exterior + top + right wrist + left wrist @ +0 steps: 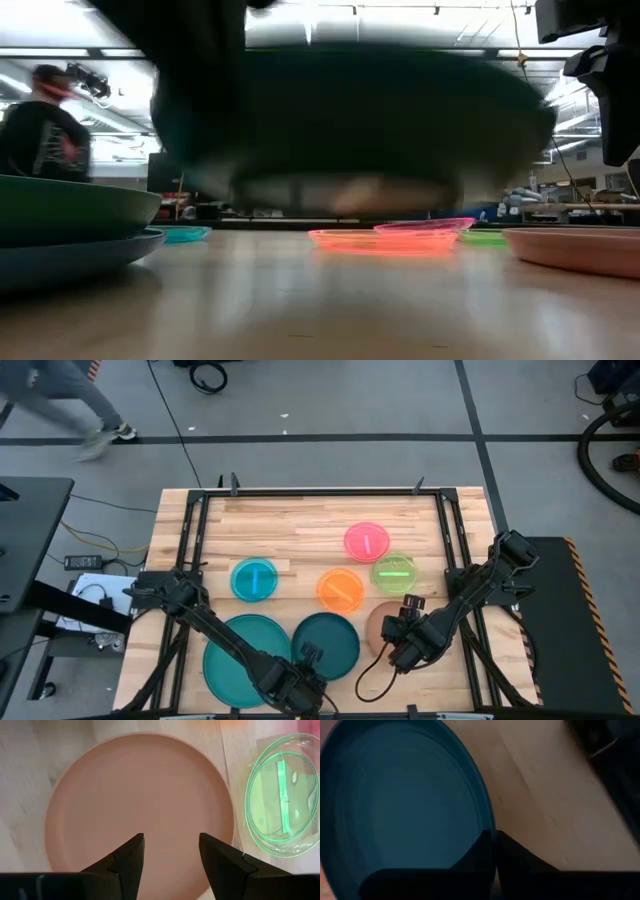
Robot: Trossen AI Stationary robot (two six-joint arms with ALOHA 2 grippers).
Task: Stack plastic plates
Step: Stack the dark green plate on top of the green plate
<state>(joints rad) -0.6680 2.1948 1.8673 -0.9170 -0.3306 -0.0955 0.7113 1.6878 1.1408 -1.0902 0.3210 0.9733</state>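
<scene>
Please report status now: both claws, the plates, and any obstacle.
Left claw shut on dark teal plate rim. Right claw open above brown plate, green plate beside it. No obstacle seen.

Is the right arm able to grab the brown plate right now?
Probably yes. The right end effector hangs open just above the brown plate, with nothing lying on the plate or in between.

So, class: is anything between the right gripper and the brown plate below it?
Nothing visible. In the right wrist view the right gripper hangs open directly over the brown plate, whose surface is bare. The green plate lies beside it, apart from the rim and out of the gripper's way.
</scene>
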